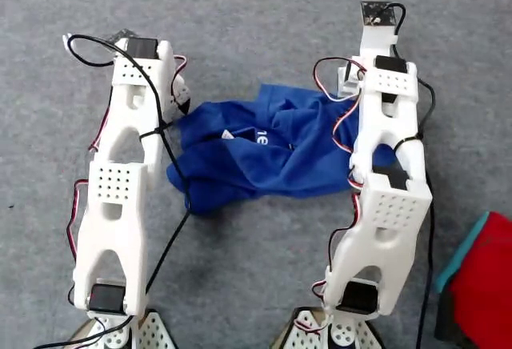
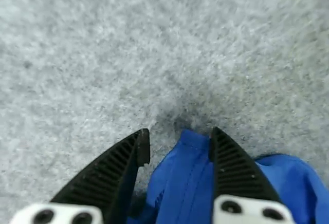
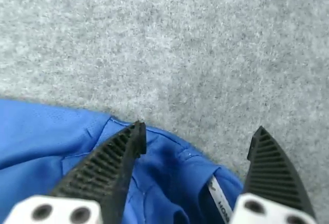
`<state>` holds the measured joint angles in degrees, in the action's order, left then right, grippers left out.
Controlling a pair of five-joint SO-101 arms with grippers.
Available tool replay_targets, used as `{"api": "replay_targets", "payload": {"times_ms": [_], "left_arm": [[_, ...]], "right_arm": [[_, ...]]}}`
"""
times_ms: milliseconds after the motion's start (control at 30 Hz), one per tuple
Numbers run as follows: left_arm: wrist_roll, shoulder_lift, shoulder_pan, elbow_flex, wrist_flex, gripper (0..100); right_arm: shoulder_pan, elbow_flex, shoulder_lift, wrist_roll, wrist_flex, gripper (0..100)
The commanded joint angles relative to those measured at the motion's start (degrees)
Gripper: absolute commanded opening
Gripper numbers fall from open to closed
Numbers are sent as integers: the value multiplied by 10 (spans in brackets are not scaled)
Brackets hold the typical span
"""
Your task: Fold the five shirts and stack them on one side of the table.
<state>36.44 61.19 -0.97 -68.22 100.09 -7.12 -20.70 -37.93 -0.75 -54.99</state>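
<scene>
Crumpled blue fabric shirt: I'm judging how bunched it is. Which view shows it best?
The high view: it takes in nearly all of the crumpled blue fabric shirt. The left wrist view shows one corner, the right wrist view one labelled edge.

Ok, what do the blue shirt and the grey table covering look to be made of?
Blue shirt: thin, soft fabric, probably cotton or a blend, matte; it lies crumpled in loose folds, with stitched seams and a sewn-in label. Table covering: looks like grey felt or short-pile carpet, matte, with a mottled, fuzzy surface.
</scene>
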Motion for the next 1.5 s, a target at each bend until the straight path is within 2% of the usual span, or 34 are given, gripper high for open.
{"api": "replay_targets", "payload": {"times_ms": [0, 233, 433, 700, 800, 933, 1133, 1267, 1467], "left_arm": [[11, -14, -7, -15, 7, 202], [61, -8, -20, -16, 6, 202], [61, -5, -46, -15, 0, 202], [61, 58, -33, -21, -19, 202], [61, 60, -32, -22, -24, 151], [61, 57, -29, -22, -41, 25], [60, 57, -25, -47, -29, 18], [49, 57, 2, -129, 9, 18], [-12, 36, 100, -204, 9, 18]], "right_arm": [[-6, -17, 2, -4, 12, 322], [-6, -17, 2, -4, 12, 322], [-6, -17, 2, -4, 12, 322], [-6, -17, 2, -4, 11, 322], [-6, -17, 2, -4, 11, 322], [-6, -17, 2, -4, 11, 322], [-6, -17, 2, -4, 11, 322], [-7, -21, 2, -3, 13, 322], [-7, -18, 2, -3, 13, 322]]}}
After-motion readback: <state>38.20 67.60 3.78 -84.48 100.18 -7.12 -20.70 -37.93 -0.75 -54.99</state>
